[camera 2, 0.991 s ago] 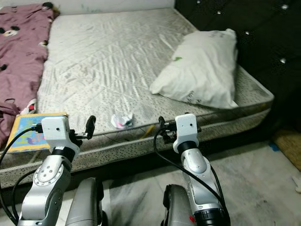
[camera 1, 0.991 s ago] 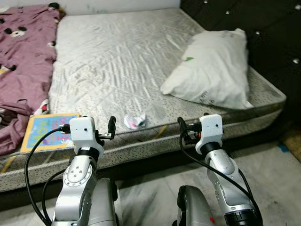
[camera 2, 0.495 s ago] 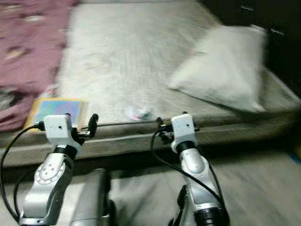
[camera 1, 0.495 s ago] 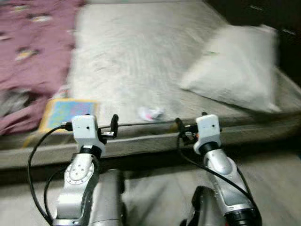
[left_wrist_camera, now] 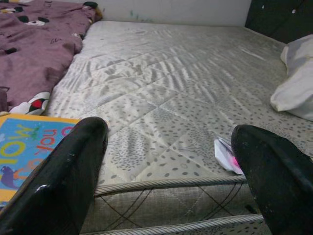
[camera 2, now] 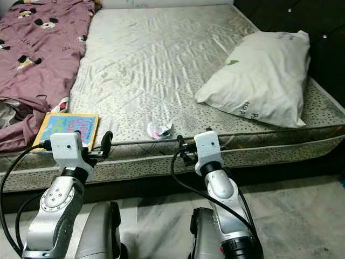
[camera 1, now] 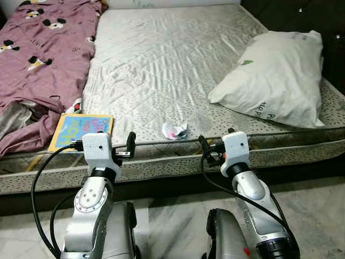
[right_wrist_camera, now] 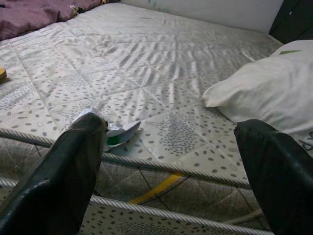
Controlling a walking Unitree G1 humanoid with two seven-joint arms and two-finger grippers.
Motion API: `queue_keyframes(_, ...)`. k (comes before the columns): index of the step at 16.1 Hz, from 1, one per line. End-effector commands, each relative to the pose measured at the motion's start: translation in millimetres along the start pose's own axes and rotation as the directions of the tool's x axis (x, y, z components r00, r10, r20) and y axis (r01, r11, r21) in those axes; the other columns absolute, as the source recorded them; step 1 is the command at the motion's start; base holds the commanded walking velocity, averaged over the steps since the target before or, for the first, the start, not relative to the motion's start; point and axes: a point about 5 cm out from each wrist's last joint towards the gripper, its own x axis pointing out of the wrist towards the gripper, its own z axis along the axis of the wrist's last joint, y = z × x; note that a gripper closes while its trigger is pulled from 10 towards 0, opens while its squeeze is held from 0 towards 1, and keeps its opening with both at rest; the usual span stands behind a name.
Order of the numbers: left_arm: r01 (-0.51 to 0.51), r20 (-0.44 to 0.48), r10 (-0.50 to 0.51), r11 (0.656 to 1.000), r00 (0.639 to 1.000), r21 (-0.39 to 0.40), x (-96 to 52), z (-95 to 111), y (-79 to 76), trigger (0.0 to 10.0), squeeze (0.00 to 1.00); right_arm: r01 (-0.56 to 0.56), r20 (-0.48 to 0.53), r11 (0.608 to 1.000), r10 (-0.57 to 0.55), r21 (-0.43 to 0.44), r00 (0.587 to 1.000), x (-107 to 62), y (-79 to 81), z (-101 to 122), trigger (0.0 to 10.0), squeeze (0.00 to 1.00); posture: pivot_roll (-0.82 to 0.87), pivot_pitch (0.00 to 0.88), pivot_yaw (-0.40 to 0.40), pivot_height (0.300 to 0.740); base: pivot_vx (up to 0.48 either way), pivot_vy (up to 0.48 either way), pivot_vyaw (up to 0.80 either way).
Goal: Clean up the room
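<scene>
Left hand (camera 1: 130, 144) at 7 o'clock and right hand (camera 1: 204, 149) at 5 o'clock, both raised just short of the mattress (camera 1: 161, 59) front edge, fingers spread, nothing held. Crumpled wrapper (camera 1: 174, 129) at 12 o'clock between the two hands, lying on the mattress near its front edge. Kids' book (camera 1: 82, 130) flat at 10 o'clock, close to the edge, touching the maroon blanket (camera 1: 43, 65) that runs along the far left side. White pillow (camera 1: 275, 81) at 2 o'clock, well apart from the wrapper. Dark headboard (camera 1: 323, 32) beyond it.
</scene>
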Motion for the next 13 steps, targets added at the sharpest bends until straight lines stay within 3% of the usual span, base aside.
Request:
queue_keyframes(1, 0.011, 0.006, -0.011, 1.000, 1.000, 0.002, -1.0, 0.4, -0.1, 10.0, 0.00, -0.008, 0.000, 1.000, 0.008, 0.006, 1.000, 0.3, 1.8, -0.7, 10.0, 0.00, -0.01, 0.117, 0.003, 0.546, 0.296, 0.000, 0.00)
queue_keyframes(6, 0.013, 0.008, -0.013, 1.000, 1.000, 0.004, -0.8, -0.2, -0.3, 10.0, 0.00, -0.047, 0.022, 0.999, 0.048, -0.025, 0.999, -1.5, 9.2, 1.5, 10.0, 0.00, -0.01, 0.119, 0.002, 0.546, 0.312, 0.000, 0.14)
queue_keyframes(9, 0.011, 0.006, -0.011, 1.000, 1.000, 0.001, -0.6, -0.5, -0.2, 10.0, 0.00, -0.021, 0.005, 1.000, 0.021, 0.015, 1.000, -0.4, 4.3, -1.2, 10.0, 0.00, -0.01, 0.125, 0.003, 0.546, 0.310, 0.000, 0.24)
queue_keyframes(13, 0.011, -0.001, -0.011, 1.000, 1.000, -0.001, 0.2, -1.7, 0.0, 10.0, 0.00, -0.021, 0.003, 0.999, 0.021, 0.027, 1.000, 0.6, 4.9, -1.6, 10.0, 0.00, -0.01, 0.128, 0.006, 0.546, 0.000, 0.000, 0.00)
